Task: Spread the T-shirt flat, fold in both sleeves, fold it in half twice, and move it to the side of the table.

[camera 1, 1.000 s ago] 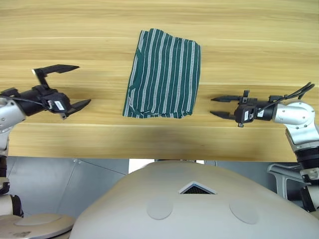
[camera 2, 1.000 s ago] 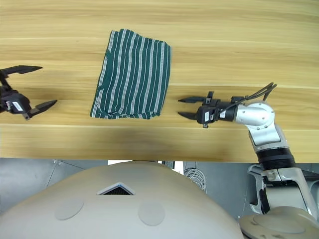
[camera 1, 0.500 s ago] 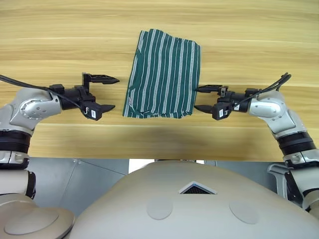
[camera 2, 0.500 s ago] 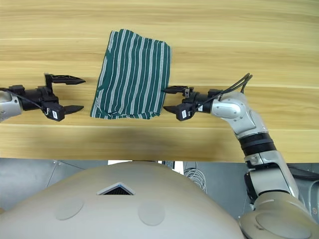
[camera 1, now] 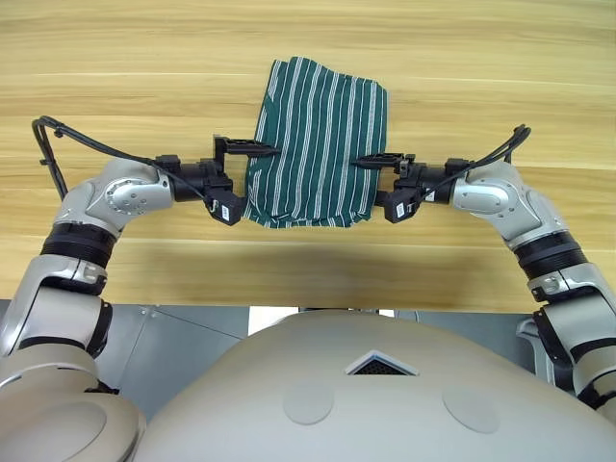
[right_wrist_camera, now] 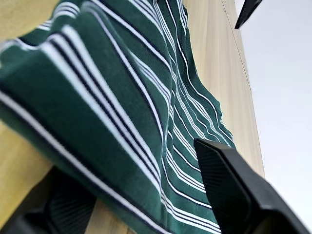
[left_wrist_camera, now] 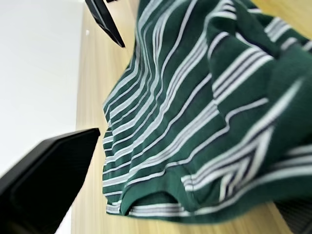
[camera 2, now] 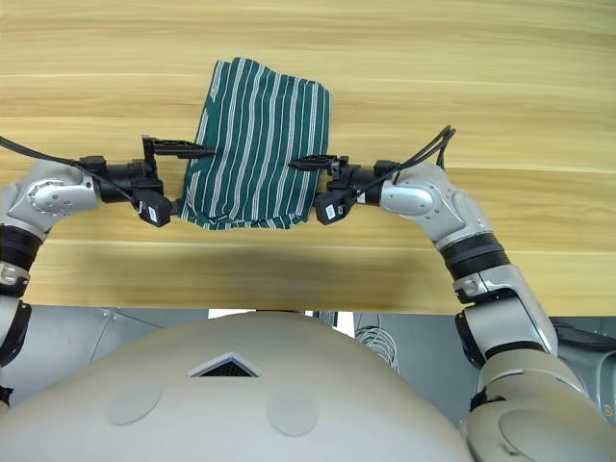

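Observation:
The T-shirt [camera 1: 316, 144], dark green with white stripes, lies folded into a compact rectangle at the middle of the wooden table [camera 1: 115, 58]. My left gripper [camera 1: 243, 179] is open at the shirt's near left edge, one finger above the cloth and one beside the near corner. At the near right edge my right gripper [camera 1: 382, 184] is open in the same way. In the left wrist view the folded layers [left_wrist_camera: 195, 112] lie beside a black finger [left_wrist_camera: 48, 175]. In the right wrist view the shirt's edge [right_wrist_camera: 122, 112] sits between the black fingers [right_wrist_camera: 229, 190].
Bare wood surrounds the shirt on all sides, with wide room to the left and right. The table's front edge [camera 1: 289, 306] runs just near of both grippers.
Both arms have swung inward from the table's outer parts to the shirt's near left and right edges. Both grippers stayed open, and the shirt has not moved.

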